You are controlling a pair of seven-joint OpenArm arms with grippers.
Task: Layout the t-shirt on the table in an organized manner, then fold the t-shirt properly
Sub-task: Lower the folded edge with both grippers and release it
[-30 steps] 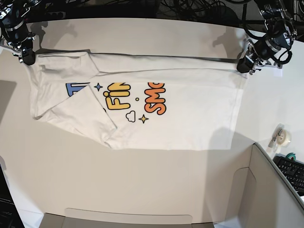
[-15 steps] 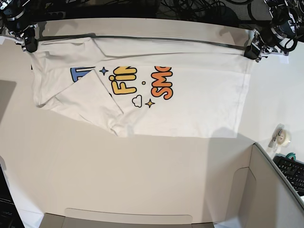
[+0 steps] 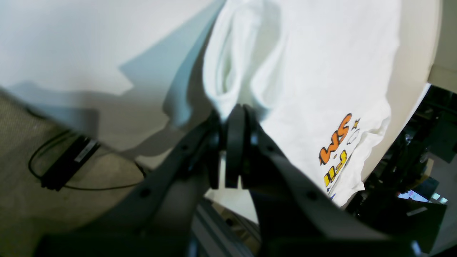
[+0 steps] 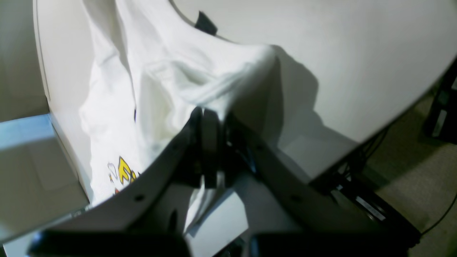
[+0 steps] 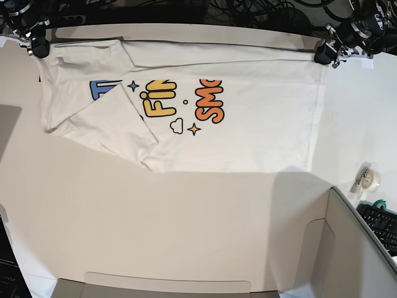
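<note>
The white t-shirt (image 5: pixel 248 118) lies spread across the far half of the white table (image 5: pixel 155 217), print side up, with blue, yellow and orange lettering. One sleeve (image 5: pixel 115 127) is folded over the print at the left. My left gripper (image 5: pixel 322 54) is shut on the shirt's far right corner (image 3: pixel 228 96). At the far left corner (image 4: pixel 214 96) my right gripper (image 5: pixel 37 46) is shut on the fabric too. The top edge runs taut between both grippers along the table's far edge.
A grey cardboard box wall (image 5: pixel 360 242) stands at the near right, and another flap (image 5: pixel 167 287) at the near edge. A tape roll (image 5: pixel 370 179) and a keyboard (image 5: pixel 381 226) sit at the right. Cables (image 5: pixel 248 9) hang behind the table.
Both grippers have pulled the shirt away from the camera toward the table's far edge. The shirt's top edge now lies at that edge and the fabric has slid along.
</note>
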